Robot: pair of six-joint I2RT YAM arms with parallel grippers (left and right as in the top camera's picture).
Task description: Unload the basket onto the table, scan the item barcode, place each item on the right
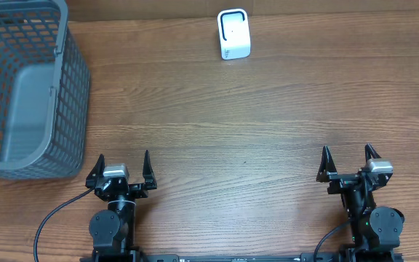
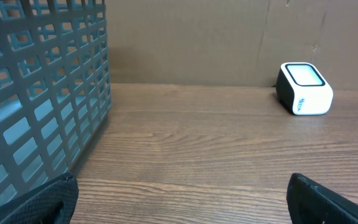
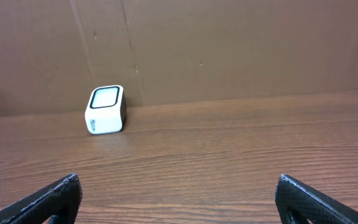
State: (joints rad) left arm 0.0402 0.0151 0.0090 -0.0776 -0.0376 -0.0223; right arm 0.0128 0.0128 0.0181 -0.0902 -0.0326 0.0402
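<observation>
Left gripper (image 1: 124, 157), right gripper (image 1: 347, 151) agape; grey basket (image 1: 73, 87) left, scanner (image 1: 233, 34) apart.

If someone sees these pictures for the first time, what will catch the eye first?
First comes the large gray mesh basket at the far left of the table. Next is the small white scanner, standing alone by the far edge near the middle. At the near edge, the left gripper and right gripper wait with fingers spread open, holding nothing.
</observation>
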